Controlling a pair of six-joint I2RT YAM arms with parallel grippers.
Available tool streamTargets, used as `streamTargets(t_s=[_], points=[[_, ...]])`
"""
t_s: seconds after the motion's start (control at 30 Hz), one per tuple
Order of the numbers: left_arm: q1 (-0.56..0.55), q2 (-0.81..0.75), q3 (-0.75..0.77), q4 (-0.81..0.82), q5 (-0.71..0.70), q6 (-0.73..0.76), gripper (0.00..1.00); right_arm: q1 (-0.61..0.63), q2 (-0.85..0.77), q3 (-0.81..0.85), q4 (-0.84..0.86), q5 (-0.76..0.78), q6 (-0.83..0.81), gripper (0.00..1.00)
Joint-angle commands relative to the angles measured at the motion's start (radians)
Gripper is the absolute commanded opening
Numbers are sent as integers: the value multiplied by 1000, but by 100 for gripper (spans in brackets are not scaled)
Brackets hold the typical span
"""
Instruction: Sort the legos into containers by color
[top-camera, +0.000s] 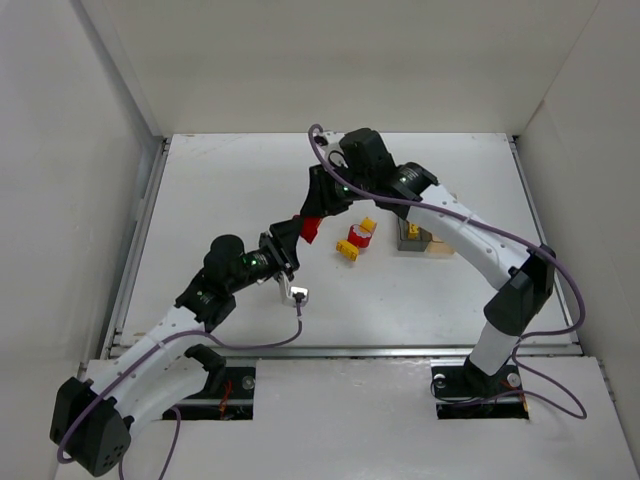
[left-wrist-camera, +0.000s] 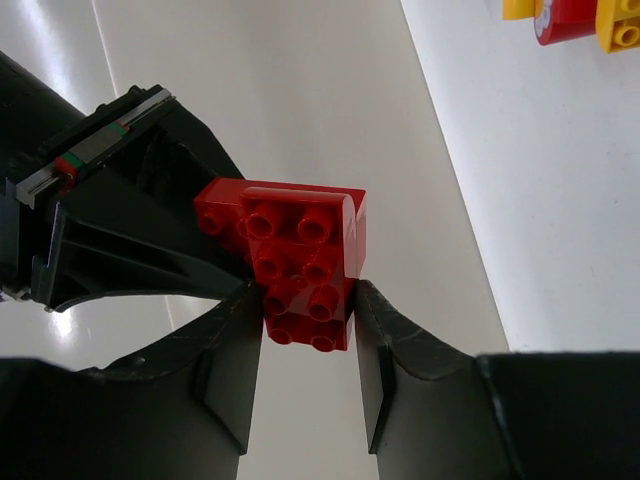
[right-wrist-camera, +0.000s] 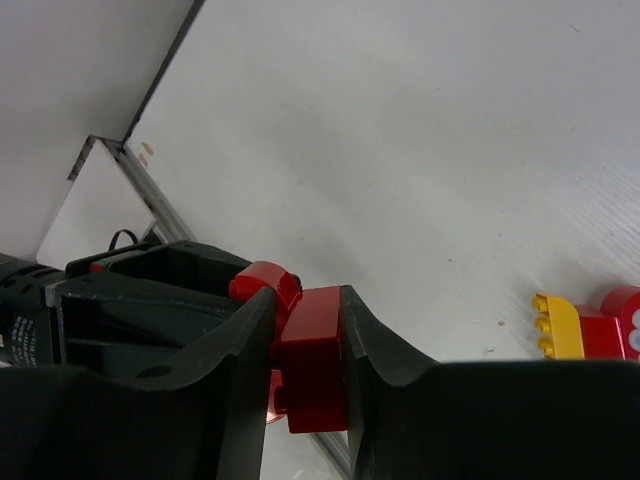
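Nearest me, the left arm reaches in from its base toward the middle of the white surface (top-camera: 230, 200). Its left claw (left-wrist-camera: 308, 320) is closed down narrow on the near end of a red lego piece (left-wrist-camera: 300, 250). One black finger presses each side of it, and the round studs face the wrist camera. The piece is held up off the surface, between the two arms.

Level with it and a little to the right, the loose legos (top-camera: 356, 240) lie in a small cluster on the surface. It is a red one with yellow ones touching it on the near and far sides. They are well apart from either claw.

Further right stand the containers, joined as a pair. The dark grey box (top-camera: 425, 241) has a yellow brick (top-camera: 413, 231) showing in it. The tan box (top-camera: 440, 249) sits against its right side; what it holds I cannot tell.

Farthest back, the right arm arcs over from the right. Its right claw (right-wrist-camera: 310, 330) is clamped tight on the far end of the same red piece, fingers flat against both sides, so both claws grip it at once.
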Motion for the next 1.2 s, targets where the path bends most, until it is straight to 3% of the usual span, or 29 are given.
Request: streamTargets(t_s=[0.0, 0.03, 0.17, 0.43, 0.57, 0.77, 0.87, 1.17], points=[[-2, -18, 47, -76, 36, -8, 0, 17, 9, 41, -26, 92, 19, 0], [-2, -27, 59, -93, 36, -18, 0, 17, 9, 41, -46, 207, 32, 0], [-2, -47, 59, -150, 46, -30, 0, -9, 31, 52, -126, 426, 84, 0], [-2, -67, 77, -247, 46, -39, 0, -30, 42, 84, -179, 660, 93, 0], [-2, -76, 68, -258, 36, -39, 0, -108, 16, 49, -192, 787, 75, 0], [-2, -13, 105, -195, -46, -292, 0, -430, -78, -126, -127, 751, -26, 0], [-2, -13, 105, -184, -69, -389, 0, -499, -78, -192, -127, 740, -55, 0], [-2, -13, 105, -202, -79, -444, 0, -632, -20, -341, -28, 667, -58, 0]])
